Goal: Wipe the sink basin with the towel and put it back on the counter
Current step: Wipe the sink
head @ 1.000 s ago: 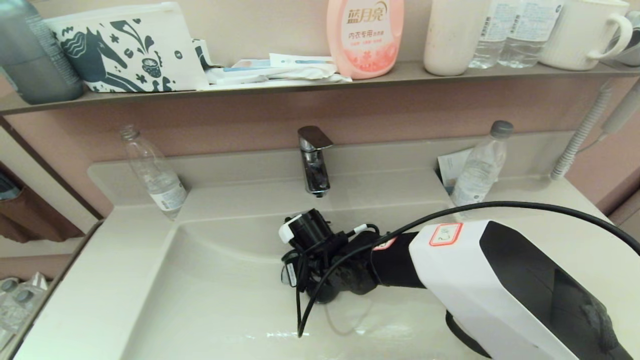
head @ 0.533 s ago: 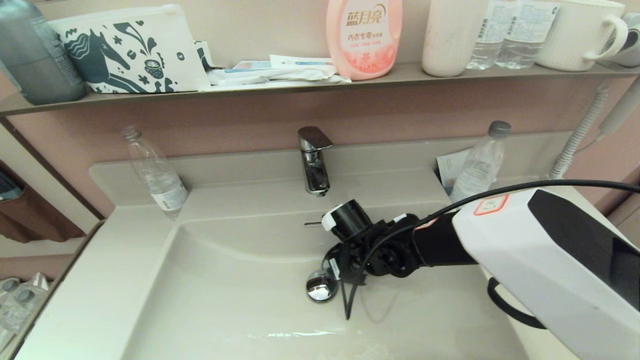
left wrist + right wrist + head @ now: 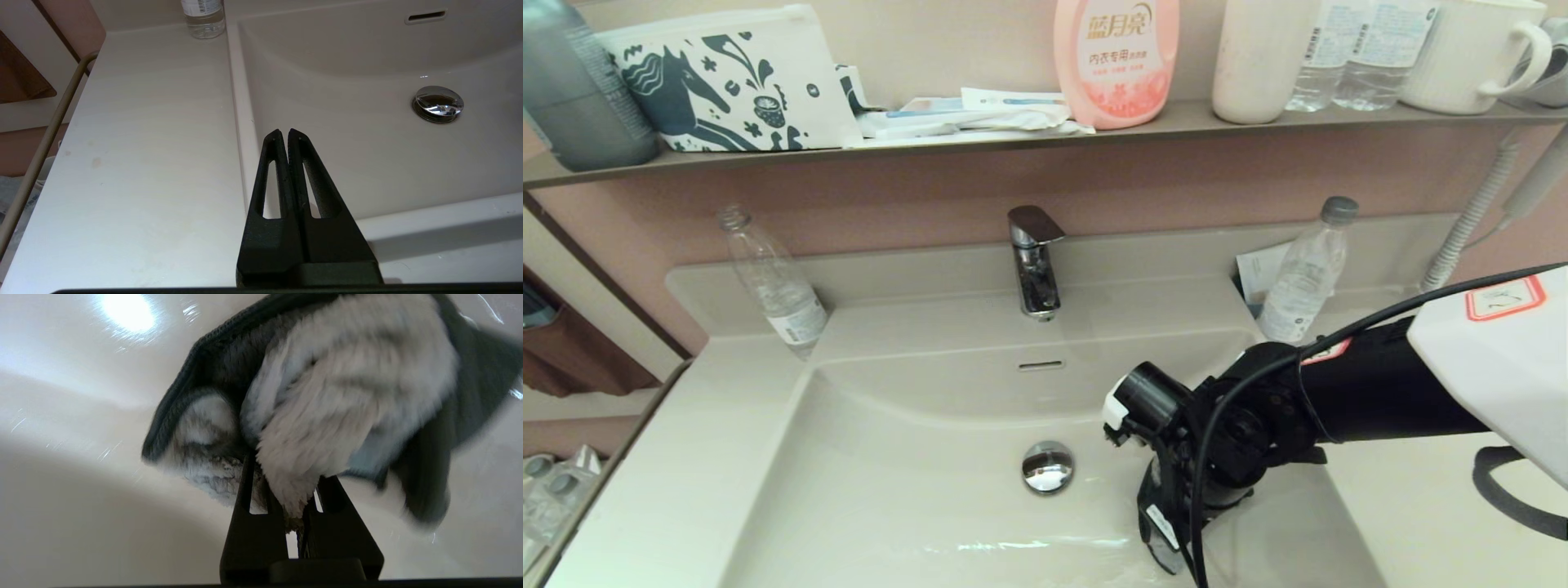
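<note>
The off-white sink basin (image 3: 890, 474) has a chrome drain plug (image 3: 1047, 467) and an overflow slot (image 3: 1041, 365). My right gripper (image 3: 1164, 535) reaches down into the basin's right side, to the right of the plug. In the right wrist view that gripper (image 3: 286, 477) is shut on the towel (image 3: 339, 388), which is bunched against the glossy basin wall with its pale fluffy face and charcoal edge showing. The arm hides the towel in the head view. My left gripper (image 3: 284, 134) is shut on nothing and hangs over the basin's left rim beside the counter (image 3: 143, 143).
A chrome faucet (image 3: 1036, 261) stands behind the basin. Clear plastic bottles stand on the counter at back left (image 3: 776, 286) and back right (image 3: 1303, 278). The wall shelf (image 3: 1013, 135) carries a horse-print pouch (image 3: 727, 82), a pink bottle (image 3: 1117, 57) and cups.
My right arm has swept with the towel from the middle of the basin to its right side, uncovering the drain plug and the overflow slot.
</note>
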You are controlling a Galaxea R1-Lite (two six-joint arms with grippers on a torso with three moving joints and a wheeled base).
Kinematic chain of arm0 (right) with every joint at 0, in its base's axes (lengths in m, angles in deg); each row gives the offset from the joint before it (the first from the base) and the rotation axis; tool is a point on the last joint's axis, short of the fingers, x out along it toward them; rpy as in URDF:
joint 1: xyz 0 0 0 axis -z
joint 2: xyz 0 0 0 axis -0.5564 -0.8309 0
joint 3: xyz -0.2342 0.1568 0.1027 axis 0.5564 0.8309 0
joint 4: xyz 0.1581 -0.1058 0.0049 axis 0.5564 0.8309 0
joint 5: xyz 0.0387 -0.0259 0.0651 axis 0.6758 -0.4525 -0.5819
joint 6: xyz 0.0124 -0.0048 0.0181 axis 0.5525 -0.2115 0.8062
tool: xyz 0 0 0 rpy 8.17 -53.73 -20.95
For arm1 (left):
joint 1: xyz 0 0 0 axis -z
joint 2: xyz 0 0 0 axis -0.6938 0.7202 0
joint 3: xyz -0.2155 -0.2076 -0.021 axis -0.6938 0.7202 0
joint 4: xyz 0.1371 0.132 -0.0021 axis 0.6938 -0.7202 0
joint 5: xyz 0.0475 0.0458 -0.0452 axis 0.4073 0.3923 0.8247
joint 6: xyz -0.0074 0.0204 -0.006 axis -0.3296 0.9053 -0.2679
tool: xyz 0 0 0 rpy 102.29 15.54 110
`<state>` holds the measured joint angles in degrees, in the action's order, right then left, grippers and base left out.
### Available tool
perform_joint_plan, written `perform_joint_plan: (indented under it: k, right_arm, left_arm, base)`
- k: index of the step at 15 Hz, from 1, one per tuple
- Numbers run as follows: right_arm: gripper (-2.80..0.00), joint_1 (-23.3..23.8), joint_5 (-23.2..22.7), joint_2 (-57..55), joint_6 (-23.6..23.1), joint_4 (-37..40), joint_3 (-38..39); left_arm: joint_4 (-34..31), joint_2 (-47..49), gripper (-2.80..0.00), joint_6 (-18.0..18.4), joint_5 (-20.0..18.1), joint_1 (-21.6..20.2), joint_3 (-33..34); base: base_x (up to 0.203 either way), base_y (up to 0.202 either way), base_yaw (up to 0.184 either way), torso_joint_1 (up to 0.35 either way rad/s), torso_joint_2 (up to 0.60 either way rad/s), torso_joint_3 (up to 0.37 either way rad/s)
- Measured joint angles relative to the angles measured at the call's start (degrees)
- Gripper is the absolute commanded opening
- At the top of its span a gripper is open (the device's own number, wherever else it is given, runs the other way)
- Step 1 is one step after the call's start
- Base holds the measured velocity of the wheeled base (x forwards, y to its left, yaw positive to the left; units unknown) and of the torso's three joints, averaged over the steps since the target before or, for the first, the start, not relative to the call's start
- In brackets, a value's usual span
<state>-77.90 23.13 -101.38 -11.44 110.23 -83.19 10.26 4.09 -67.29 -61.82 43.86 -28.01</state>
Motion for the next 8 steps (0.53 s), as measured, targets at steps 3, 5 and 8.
perform_joint_plan:
  k: [3,5,8]
  right_arm:
    - [-2.8,-2.44,-0.2,5.3,1.5,-0.01,1.97]
    - [-2.8,-2.9,-0.24,9.49,3.49,-0.08,3.04]
    - [-2.8,-1.5,-1.44,16.87,4.4,-0.26,5.29]
  left_arm:
    - [0.0,0.0,-2.8,-0.02,-0.01,0.0,0.0]
    - [0.0,0.0,-2.8,-0.04,-0.01,0.0,0.0]
    - [0.0,0.0,-2.8,-0.02,0.0,0.0,0.0]
  base:
    - [0.0,0.0,0.0,0.0,0.0,0.0]
    - [0.0,0.0,0.0,0.0,0.0,0.0]
    - [0.0,0.0,0.0,0.0,0.0,0.0]
